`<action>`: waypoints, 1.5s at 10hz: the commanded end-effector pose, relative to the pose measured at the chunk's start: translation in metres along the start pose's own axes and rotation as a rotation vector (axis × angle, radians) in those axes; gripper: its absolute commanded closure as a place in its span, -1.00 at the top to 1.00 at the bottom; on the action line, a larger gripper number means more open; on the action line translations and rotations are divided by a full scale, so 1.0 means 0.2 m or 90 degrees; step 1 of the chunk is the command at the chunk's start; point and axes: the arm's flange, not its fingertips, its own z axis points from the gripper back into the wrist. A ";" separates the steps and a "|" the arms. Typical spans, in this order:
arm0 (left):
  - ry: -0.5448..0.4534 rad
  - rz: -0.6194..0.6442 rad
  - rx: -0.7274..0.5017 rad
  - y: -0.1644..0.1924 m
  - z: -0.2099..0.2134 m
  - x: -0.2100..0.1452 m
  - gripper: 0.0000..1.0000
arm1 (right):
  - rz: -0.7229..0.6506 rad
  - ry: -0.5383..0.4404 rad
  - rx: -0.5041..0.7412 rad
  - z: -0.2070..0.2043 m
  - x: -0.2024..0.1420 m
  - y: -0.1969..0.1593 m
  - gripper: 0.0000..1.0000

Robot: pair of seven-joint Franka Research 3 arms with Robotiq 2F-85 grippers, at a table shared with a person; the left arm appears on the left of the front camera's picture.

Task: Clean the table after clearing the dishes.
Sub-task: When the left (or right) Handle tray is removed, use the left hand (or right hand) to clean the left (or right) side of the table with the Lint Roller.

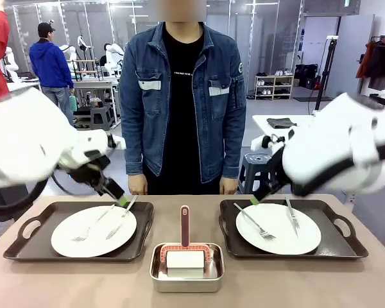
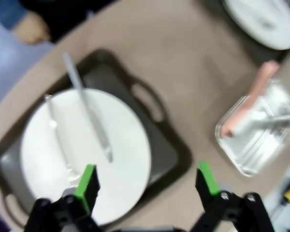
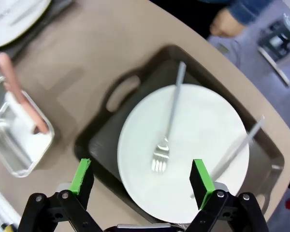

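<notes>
On the beige table (image 1: 70, 282) stand two dark trays, each bearing a white plate with a fork and a knife. The left plate (image 1: 93, 231) lies on the left tray (image 1: 25, 247), and my left gripper (image 1: 120, 199) hovers open just above that tray's far edge. In the left wrist view the plate (image 2: 121, 145) sits below the open left gripper (image 2: 147, 181). The right plate (image 1: 278, 228) rests on the right tray (image 1: 340, 240), with my right gripper (image 1: 255, 199) open over its near left part. The right wrist view shows this plate (image 3: 193, 125) and its fork (image 3: 166, 130) under the open right gripper (image 3: 141, 176).
A small steel pan (image 1: 186, 277) holding a white pad with a pink handle (image 1: 185, 224) stands between the trays at the front. A person stands at the far edge, hands (image 1: 138, 185) hanging close to the table. The pan (image 2: 261, 145) also lies off to the right in the left wrist view.
</notes>
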 end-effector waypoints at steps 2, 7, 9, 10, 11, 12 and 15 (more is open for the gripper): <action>-0.029 0.066 -0.223 0.34 0.27 0.02 1.00 | -0.061 -0.038 0.250 0.19 0.08 -0.35 1.00; -0.270 0.307 -0.463 0.90 0.69 -0.62 1.00 | -0.361 -0.192 0.508 0.55 -0.41 -0.90 1.00; -0.314 0.411 -0.478 1.07 0.83 -1.09 1.00 | -0.454 -0.185 0.485 0.67 -0.85 -1.15 1.00; -0.336 0.446 -0.469 1.14 0.85 -1.32 1.00 | -0.534 -0.195 0.462 0.70 -1.07 -1.25 1.00; -0.318 0.497 -0.471 1.22 0.82 -1.52 1.00 | -0.592 -0.196 0.440 0.70 -1.26 -1.33 1.00; -0.339 0.589 -0.468 1.29 0.76 -1.72 1.00 | -0.657 -0.189 0.428 0.67 -1.45 -1.38 1.00; -0.332 0.598 -0.450 1.25 0.76 -1.82 1.00 | -0.643 -0.195 0.413 0.68 -1.58 -1.41 1.00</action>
